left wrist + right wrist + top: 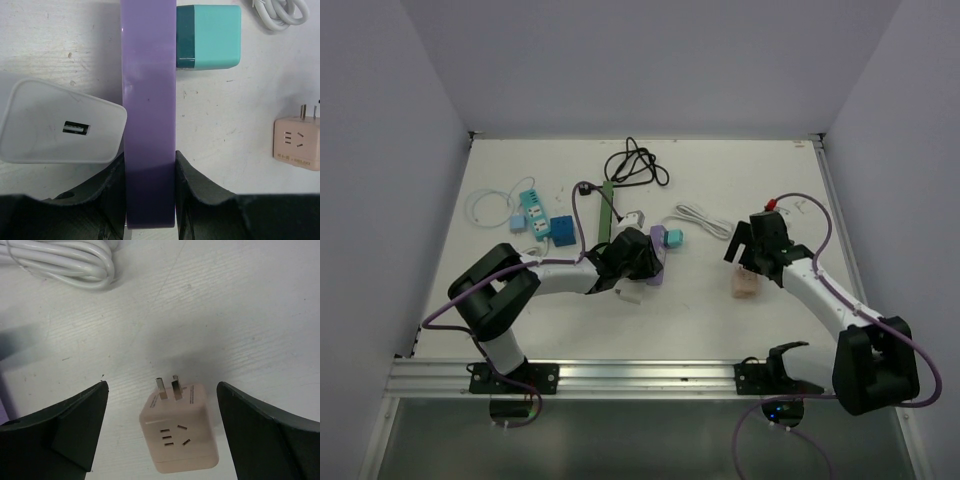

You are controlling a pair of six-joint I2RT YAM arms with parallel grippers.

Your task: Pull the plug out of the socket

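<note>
Pincers first: your left pincer [150, 160] is clamped shut on the purple socket strip [149, 90], one finger pressed to each long side, and the strip runs straight away from the wrist camera. A teal cube [212, 36] butts against the strip's right side near its far end. A white USB charger [60, 125] touches its left side, closer to the fingers.

Your right pincer [161, 385] hangs wide open over the bench [240, 315]. The pink plug cube [180, 432] lies on the bench between its fingers, touching neither. Its two flat prongs are bare and point away from the pincer, and the face with the socket slots is turned up. The cube sits well apart from the purple strip, off to its right. A coiled white cable [60, 262] lies beyond the cube.
</note>
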